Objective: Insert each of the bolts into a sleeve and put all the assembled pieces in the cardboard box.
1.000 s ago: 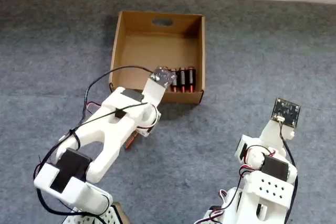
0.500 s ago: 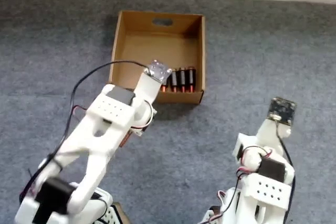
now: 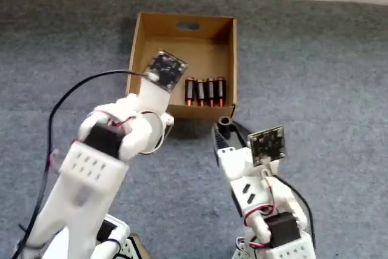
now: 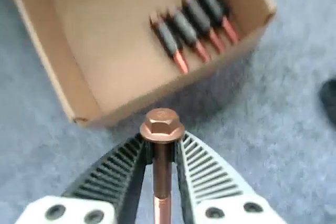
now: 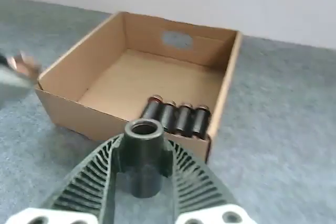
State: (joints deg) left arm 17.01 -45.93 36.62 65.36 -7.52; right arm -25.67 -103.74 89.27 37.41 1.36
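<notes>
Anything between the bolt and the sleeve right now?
Nothing visible. The left fingers hold the bolt, the right fingers the sleeve, its mouth open and empty. Bare carpet lies between them; the box sits off to the side.

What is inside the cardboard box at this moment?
Four assembled pieces lie side by side near one wall of the box; the floor elsewhere is bare. The sleeves cover the bolt shafts, so only copper ends show.
</notes>
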